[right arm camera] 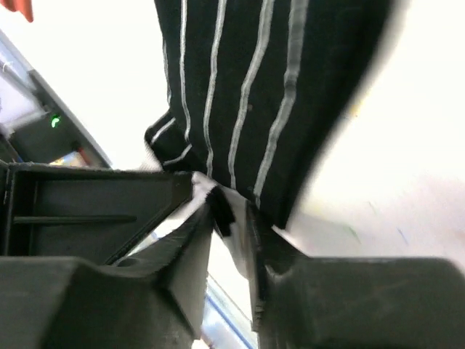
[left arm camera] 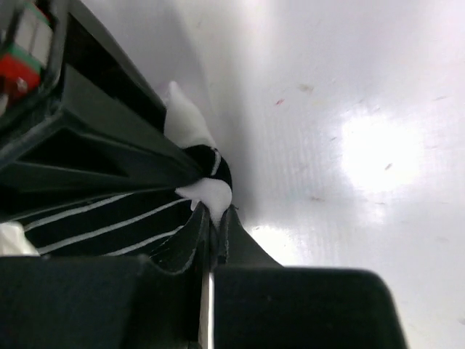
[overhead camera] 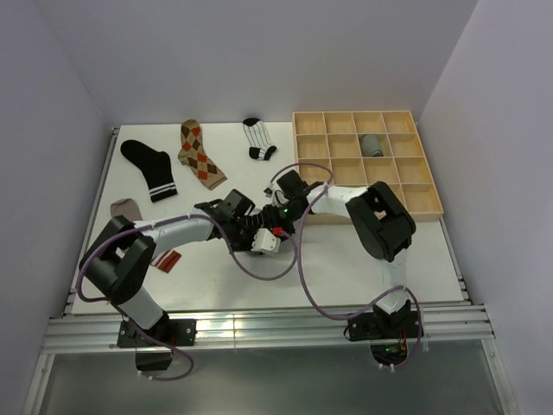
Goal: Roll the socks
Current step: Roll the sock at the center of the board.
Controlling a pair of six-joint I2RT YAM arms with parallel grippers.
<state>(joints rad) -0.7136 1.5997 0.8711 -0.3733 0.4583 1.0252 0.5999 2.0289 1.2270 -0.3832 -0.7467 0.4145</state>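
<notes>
A black sock with thin white stripes and white ends [overhead camera: 265, 242] lies at the table's middle between both grippers. My left gripper [overhead camera: 251, 227] is shut on its white end, seen close in the left wrist view [left arm camera: 214, 218], with the striped body [left arm camera: 94, 225] beside the jaws. My right gripper [overhead camera: 279, 214] is slightly open around the sock's edge [right arm camera: 229, 211], and the striped body [right arm camera: 254, 87] hangs beyond the jaws. At the back lie a black sock with white bands [overhead camera: 149, 169], an argyle sock [overhead camera: 199, 154] and a striped sock [overhead camera: 257, 138]. A taupe sock [overhead camera: 125, 208] lies at the left.
A wooden grid tray [overhead camera: 356, 113] stands at the back right with a rolled grey sock [overhead camera: 371, 145] in one compartment. A sock's red striped end lies by the left arm. White walls close in the table on three sides.
</notes>
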